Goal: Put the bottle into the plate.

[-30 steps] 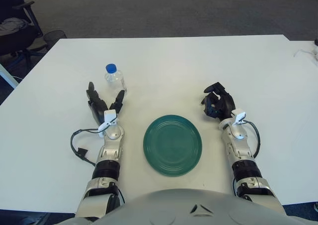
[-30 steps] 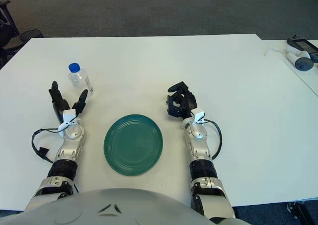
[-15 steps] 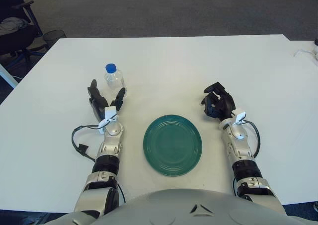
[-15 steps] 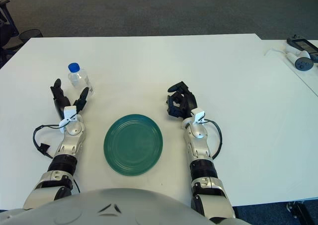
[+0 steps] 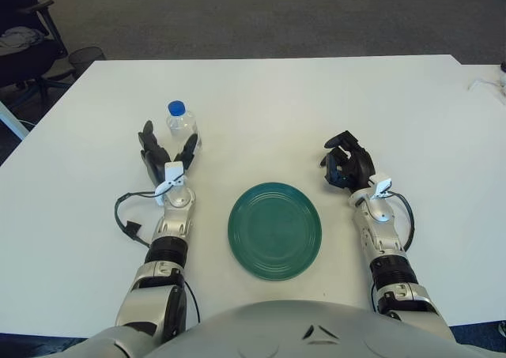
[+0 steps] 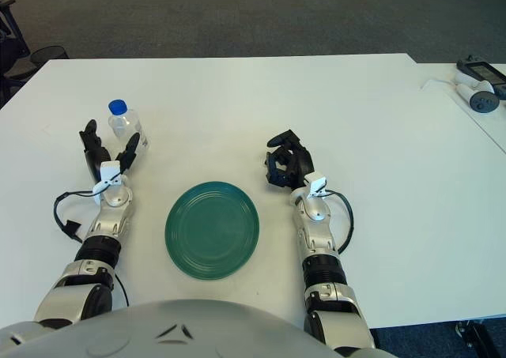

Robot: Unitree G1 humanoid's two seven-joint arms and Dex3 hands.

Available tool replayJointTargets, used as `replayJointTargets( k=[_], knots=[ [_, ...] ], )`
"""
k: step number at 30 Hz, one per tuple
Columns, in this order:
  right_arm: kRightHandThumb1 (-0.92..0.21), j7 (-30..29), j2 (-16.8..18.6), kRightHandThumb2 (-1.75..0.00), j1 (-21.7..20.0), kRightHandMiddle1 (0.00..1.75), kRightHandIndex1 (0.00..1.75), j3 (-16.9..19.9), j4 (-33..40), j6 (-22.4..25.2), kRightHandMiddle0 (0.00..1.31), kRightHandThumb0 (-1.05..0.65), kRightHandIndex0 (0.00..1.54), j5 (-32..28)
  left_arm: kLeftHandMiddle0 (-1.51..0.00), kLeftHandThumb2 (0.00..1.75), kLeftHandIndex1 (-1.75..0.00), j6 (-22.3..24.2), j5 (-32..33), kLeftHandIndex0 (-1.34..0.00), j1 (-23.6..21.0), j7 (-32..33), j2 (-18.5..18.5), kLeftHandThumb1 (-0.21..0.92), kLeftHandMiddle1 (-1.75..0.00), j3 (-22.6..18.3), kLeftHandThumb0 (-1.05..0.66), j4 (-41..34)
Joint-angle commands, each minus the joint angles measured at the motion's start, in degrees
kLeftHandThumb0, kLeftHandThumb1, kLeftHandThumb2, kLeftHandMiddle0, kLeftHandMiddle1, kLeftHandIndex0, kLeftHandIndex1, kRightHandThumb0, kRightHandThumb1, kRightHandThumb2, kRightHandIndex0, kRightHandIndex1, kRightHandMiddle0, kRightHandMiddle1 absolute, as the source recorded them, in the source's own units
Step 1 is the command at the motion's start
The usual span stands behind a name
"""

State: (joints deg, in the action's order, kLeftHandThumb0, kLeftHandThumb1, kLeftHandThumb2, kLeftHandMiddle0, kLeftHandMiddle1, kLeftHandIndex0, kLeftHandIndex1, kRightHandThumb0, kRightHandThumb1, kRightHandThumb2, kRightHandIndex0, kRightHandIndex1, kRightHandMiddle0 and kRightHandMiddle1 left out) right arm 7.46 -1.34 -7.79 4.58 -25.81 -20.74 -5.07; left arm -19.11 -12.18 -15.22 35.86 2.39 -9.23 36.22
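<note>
A small clear bottle with a blue cap stands upright on the white table, left of centre. My left hand is just in front of it, fingers spread open, one fingertip beside the bottle's base, holding nothing. A green plate lies empty on the table between my arms. My right hand rests to the right of the plate with its fingers curled, holding nothing.
A black cable loops on the table beside my left forearm. A controller and cable lie on a second table at the far right. A chair stands beyond the table's far left corner.
My left hand has moved forward towards the bottle, its fingers now flanking the bottle's near side. The right hand, plate and bottle have not moved.
</note>
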Motion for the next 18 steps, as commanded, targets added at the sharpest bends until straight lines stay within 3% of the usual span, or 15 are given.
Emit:
replayJointTargets(
  k=[1,18],
  knots=[
    [-0.44,-0.7,0.1,-1.1,2.2,1.52,1.75,-0.2,-1.4,3.0,0.47,-0.01,0.5,0.4,0.0,0.1,-0.66,-0.1,0.2,0.0,-1.6,-0.8,0.8,0.92,-0.83,0.4,-1.05,0.5],
    [-0.44,-0.1,0.4,-1.11,2.3,1.53,1.75,-0.6,-1.7,2.9,0.46,-0.01,0.5,-0.4,0.0,0.14,-0.73,0.2,0.6,0.0,-6.9,-5.1,3.3,0.92,-0.88,1.0,-1.05,4.5]
  ],
)
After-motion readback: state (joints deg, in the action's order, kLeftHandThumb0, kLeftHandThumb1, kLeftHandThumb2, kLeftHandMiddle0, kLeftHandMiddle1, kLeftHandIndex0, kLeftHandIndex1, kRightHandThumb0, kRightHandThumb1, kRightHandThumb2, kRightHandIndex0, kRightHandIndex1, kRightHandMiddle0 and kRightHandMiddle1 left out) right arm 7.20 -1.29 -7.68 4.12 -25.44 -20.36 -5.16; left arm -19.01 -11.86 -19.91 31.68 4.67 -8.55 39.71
